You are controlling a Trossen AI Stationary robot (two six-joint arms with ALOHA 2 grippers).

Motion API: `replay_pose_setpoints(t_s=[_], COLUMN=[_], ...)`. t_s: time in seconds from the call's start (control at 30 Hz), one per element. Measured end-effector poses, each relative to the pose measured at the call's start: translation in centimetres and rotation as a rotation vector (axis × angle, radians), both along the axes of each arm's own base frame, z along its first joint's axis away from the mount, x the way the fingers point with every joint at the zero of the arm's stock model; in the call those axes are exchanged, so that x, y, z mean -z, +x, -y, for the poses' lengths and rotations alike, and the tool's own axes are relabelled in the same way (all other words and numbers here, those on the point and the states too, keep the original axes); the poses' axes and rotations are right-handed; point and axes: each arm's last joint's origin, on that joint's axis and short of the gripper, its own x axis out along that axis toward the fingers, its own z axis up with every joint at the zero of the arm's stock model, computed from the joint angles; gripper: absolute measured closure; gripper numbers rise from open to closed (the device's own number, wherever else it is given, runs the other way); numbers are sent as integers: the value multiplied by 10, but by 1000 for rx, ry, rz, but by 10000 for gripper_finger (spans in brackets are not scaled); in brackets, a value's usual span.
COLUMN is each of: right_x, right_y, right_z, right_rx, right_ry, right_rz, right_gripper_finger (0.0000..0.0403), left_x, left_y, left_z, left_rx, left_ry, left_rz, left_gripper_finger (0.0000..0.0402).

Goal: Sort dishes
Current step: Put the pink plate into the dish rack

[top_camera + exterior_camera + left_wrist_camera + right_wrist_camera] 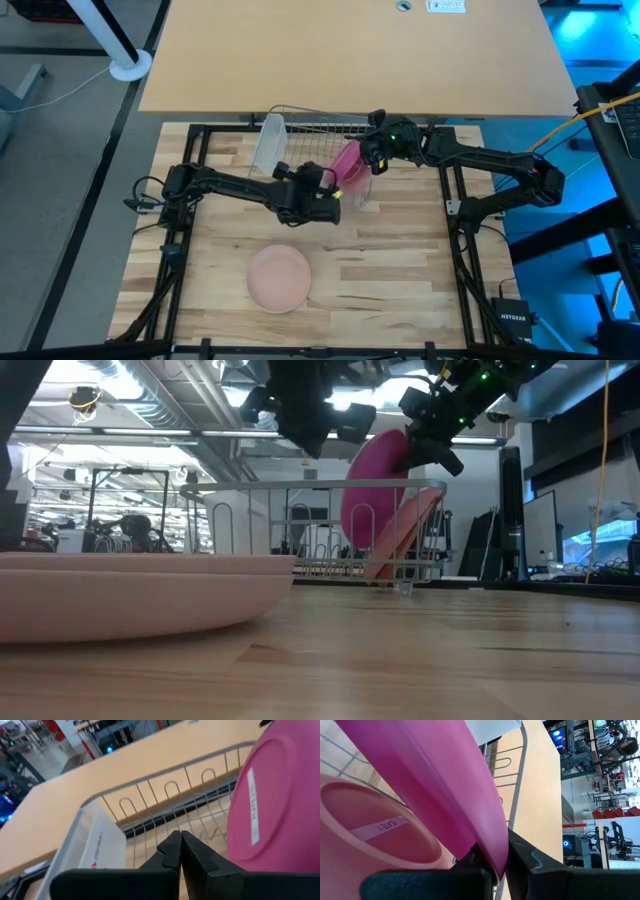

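A magenta plate point(347, 162) stands on edge over the near right part of the silver wire rack point(312, 124). My right gripper point(370, 155) is shut on the plate. Behind it a salmon-pink plate point(402, 535) leans in the rack, its labelled underside point(370, 832) showing in the right wrist view. A pale peach-pink plate point(280, 278) lies flat on the table near the front. My left gripper point(178, 842) is shut and empty, just on the near side of the rack and left of the magenta plate point(272, 805). My right gripper pinches the magenta plate's upper rim point(490, 851) between its two fingers, one on each face. The fingers come from the table's right side, slanting down. The plate stands tilted on edge with its lower part inside the rack. I cannot tell whether it rests there.
A translucent whitish piece point(268, 143) stands at the rack's left end. A tan tabletop point(350, 55) lies beyond the rack. Black frame rails point(452, 215) run along both sides of the wooden table. Bare wood shows around the peach-pink plate.
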Motion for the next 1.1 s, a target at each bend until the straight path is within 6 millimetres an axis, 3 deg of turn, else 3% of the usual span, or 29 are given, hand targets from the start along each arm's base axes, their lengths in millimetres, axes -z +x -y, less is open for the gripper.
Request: replay_pose_setpoints(t_s=[0.2, 0.63, 0.9, 1.1], right_x=[0, 0, 0, 0], right_y=[0, 1, 1, 1], right_z=[0, -1, -1, -1], right_rx=[-13, -41, -45, -49], right_ry=[5, 1, -4, -9], right_rz=[3, -1, -6, -10], right_gripper_finger=[377, 377, 377, 377], left_x=[2, -4, -9, -6], left_y=[3, 23, 22, 24], left_z=[-8, -2, 0, -1], left_rx=[50, 251, 218, 309], left_ry=[-94, -113, -35, -149], left_rz=[-74, -122, -130, -146], left_gripper_finger=[401, 401, 401, 401])
